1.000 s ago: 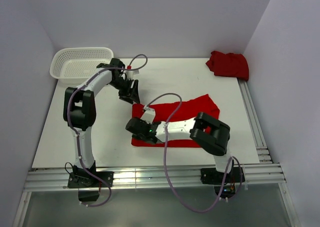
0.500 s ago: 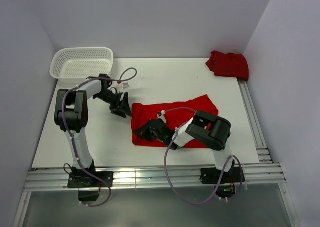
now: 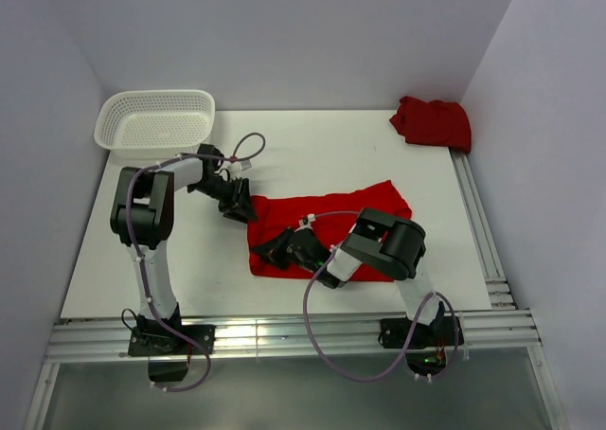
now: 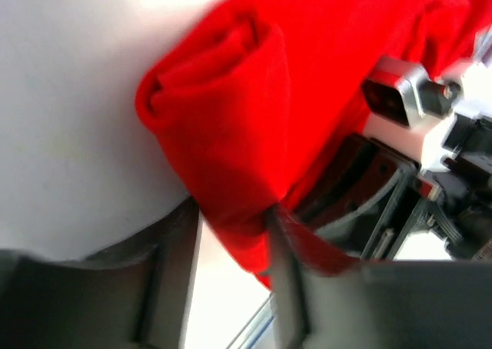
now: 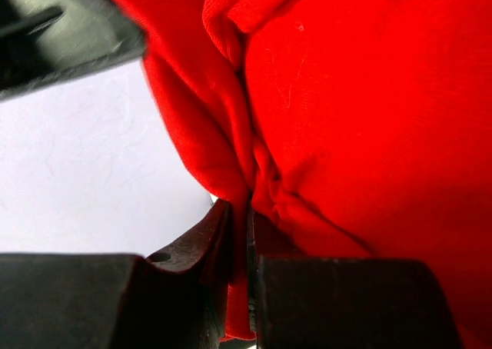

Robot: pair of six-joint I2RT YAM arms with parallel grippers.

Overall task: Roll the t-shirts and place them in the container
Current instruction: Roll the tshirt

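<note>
white table (image 3: pixel 142 250), lilac walls (image 3: pixel 303 42), red t-shirt (image 3: pixel 371 206)

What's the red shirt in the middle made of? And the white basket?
The red t-shirt looks like soft, thin cloth with a dull finish, maybe cotton. It flops into loose folds and creases. The white basket looks like hard plastic. Its walls are a stiff mesh of tiny holes and they keep their shape.

White table (image 3: pixel 331 155) with spread t-shirt (image 3: pixel 371 208), bunched t-shirt (image 3: pixel 433 122), mesh basket (image 3: pixel 151 95)
</note>
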